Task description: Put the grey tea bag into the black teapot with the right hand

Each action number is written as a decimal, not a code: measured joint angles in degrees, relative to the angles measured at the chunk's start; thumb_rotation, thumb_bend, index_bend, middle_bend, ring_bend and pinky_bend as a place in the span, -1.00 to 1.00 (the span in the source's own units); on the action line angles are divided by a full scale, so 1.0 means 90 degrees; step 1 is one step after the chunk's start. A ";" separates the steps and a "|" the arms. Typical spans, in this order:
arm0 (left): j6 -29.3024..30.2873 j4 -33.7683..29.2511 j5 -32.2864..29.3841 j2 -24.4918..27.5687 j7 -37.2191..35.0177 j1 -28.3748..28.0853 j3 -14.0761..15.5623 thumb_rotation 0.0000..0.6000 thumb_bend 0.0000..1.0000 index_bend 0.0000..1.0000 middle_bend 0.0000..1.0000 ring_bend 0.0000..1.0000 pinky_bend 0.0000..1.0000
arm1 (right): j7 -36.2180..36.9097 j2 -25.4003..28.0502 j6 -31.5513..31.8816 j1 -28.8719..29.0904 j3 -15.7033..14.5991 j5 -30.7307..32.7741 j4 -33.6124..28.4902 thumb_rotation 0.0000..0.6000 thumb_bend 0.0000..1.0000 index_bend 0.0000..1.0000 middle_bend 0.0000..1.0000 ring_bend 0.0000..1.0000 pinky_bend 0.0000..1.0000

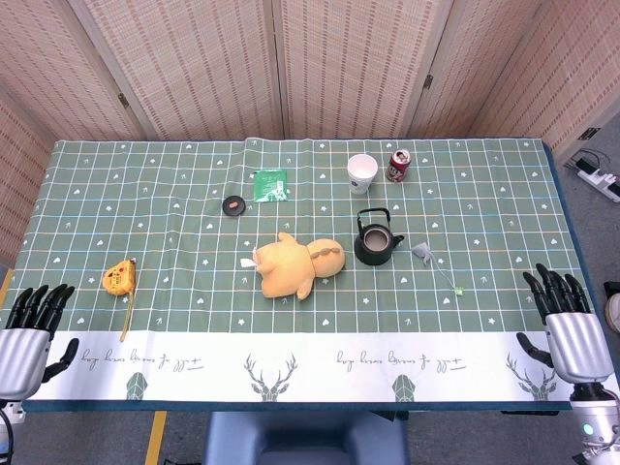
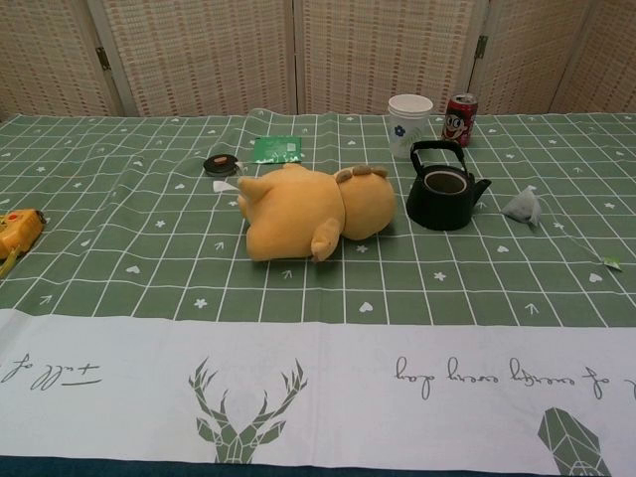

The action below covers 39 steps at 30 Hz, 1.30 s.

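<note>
While resting at the table's near right corner, right hand (image 1: 565, 315) empty, fingers spread, well apart from grey tea bag (image 1: 422, 252). Lay just right of black teapot (image 1: 376, 241), lidless, beside yellow plush toy (image 1: 295, 265). Left hand (image 1: 31, 325) likewise empty, fingers apart.

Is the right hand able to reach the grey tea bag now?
Probably yes. The right hand is open at the table edge, and only bare cloth lies between it and the grey tea bag, beside the black teapot.
</note>
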 measured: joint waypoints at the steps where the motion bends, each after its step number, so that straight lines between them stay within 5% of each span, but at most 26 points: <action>1: 0.0002 0.0002 -0.0004 0.0000 0.0001 0.0001 -0.0002 1.00 -0.22 -0.96 -0.92 -0.97 -0.92 | -0.0001 0.0000 0.0003 -0.0001 0.0002 0.0001 -0.0001 1.00 -0.47 -1.00 -1.00 -1.00 -1.00; 14: -0.0009 -0.0004 -0.0017 0.0023 -0.0148 -0.0005 -0.0007 1.00 -0.22 -0.96 -0.92 -0.97 -0.92 | 0.0295 -0.0061 -0.0017 0.0136 0.0015 -0.0252 0.0225 1.00 -0.47 -0.98 -1.00 -1.00 -1.00; 23: -0.0023 -0.0021 0.0017 0.0042 -0.0202 -0.0009 0.0016 1.00 -0.22 -0.95 -0.92 -0.97 -0.92 | 0.0849 -0.0702 -0.0136 0.0465 0.0087 -0.0499 0.1262 1.00 -0.46 -0.42 -1.00 -1.00 -1.00; 30: 0.0005 -0.0014 0.0004 0.0049 -0.0231 0.0000 0.0005 1.00 -0.22 -0.95 -0.92 -0.97 -0.92 | 0.0931 -0.1368 -0.0588 0.0764 0.0159 -0.0330 0.2179 1.00 -0.38 -0.17 -1.00 -1.00 -1.00; 34: 0.0025 0.0022 0.0057 0.0055 -0.0306 -0.0005 0.0013 1.00 -0.22 -0.95 -0.92 -0.97 -0.92 | 0.0849 -0.1778 -0.0887 0.0988 0.0245 -0.0172 0.2812 1.00 -0.13 -0.09 -1.00 -1.00 -1.00; 39: 0.0034 0.0054 0.0105 0.0053 -0.0359 -0.0015 0.0026 1.00 -0.21 -0.95 -0.92 -0.97 -0.92 | 0.0701 -0.2214 -0.1061 0.1208 0.0329 -0.0024 0.3367 1.00 -0.12 -0.08 -1.00 -1.00 -1.00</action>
